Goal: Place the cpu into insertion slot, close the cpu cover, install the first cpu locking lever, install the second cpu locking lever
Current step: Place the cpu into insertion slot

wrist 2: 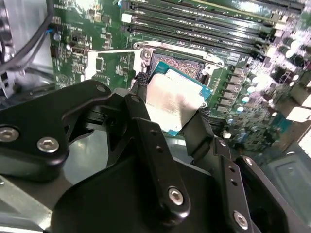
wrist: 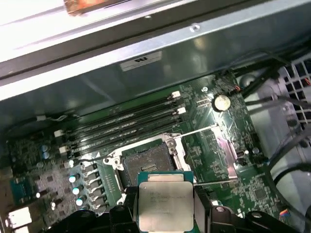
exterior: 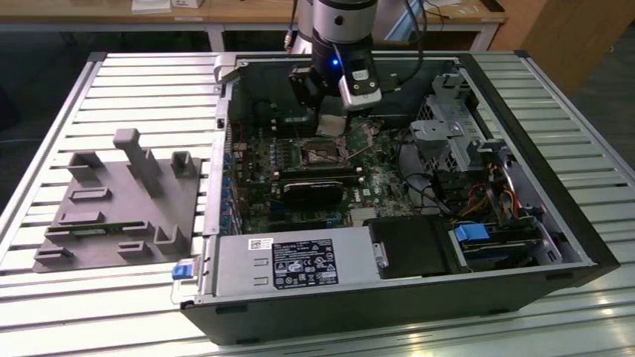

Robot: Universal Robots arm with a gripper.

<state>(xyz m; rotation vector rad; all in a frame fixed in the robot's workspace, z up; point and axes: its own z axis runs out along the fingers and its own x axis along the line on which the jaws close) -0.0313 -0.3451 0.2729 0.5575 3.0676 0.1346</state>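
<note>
Cpu (wrist 2: pixel 172 104) was clamped in the gripper (wrist 2: pixel 171 99), whose two black fingers (wrist 2: pixel 146 121) were closed on opposite edges of the chip with its pale metal face turned toward the camera. In the first wrist view the cpu (wrist: pixel 165 204) hung just in front of the insertion slot (wrist: pixel 148 165), overlapping the socket's near edge. The slot's dark centre lay bare, so the chip was not seated. In the second wrist view the chip hid much of the insertion slot (wrist 2: pixel 182 63), with the long black memory slots (wrist 2: pixel 204 29) running just beyond it.

Beside the socket, the cpu cover (wrist: pixel 226 155) was swung open, its shiny frame lying away from the slot, and two thin metal locking levers (wrist: pixel 216 180) stood clear of it.

In the exterior view the gripper (exterior: pixel 331 119) reached down into the open computer case (exterior: pixel 555 186), above the insertion slot (exterior: pixel 323 152) on the green motherboard (exterior: pixel 382 190). The case lay on a slatted table (exterior: pixel 100 89), with a grey fixture (exterior: pixel 119 201) toward the exterior view's left.
</note>
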